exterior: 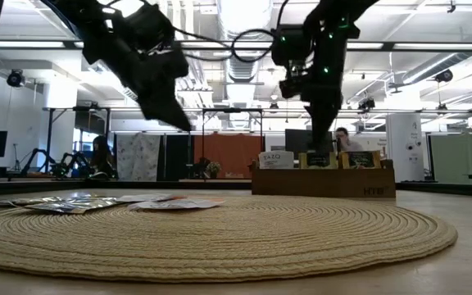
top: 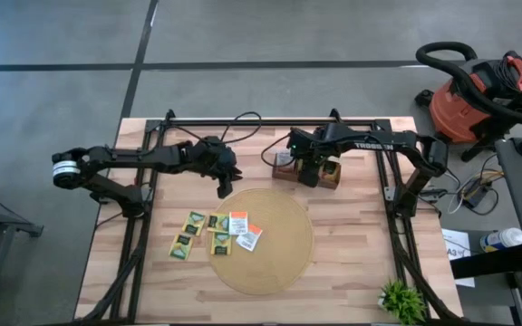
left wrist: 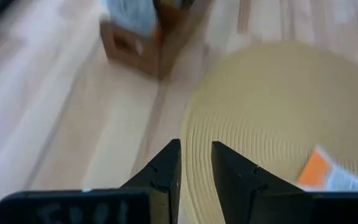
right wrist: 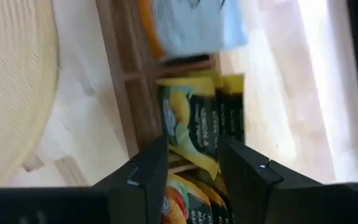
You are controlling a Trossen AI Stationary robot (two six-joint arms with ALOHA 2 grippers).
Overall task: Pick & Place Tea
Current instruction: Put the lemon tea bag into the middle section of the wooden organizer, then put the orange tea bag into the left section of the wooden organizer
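Observation:
Several tea sachets [top: 217,232], yellow-green, orange and white, lie flat on the left part of the round woven mat [top: 270,244] and on the table beside it. My right gripper [top: 308,178] points down over the wooden compartment box [top: 333,172], open. A yellow and dark green sachet [right wrist: 191,130] stands tilted in a compartment below, between the two fingers and apart from them. Other sachets [right wrist: 191,25] stand in the neighbouring compartments. My left gripper [top: 226,188] hangs above the mat's far left rim, slanting down, with a narrow gap between its fingers [left wrist: 166,168] and nothing in it.
The box [exterior: 322,179] stands at the far side of the table behind the mat [exterior: 220,233]. Black frame rails [top: 397,226] run along both table sides. A small green plant [top: 401,299] sits at the near right corner. A red vacuum [top: 474,95] stands off the table.

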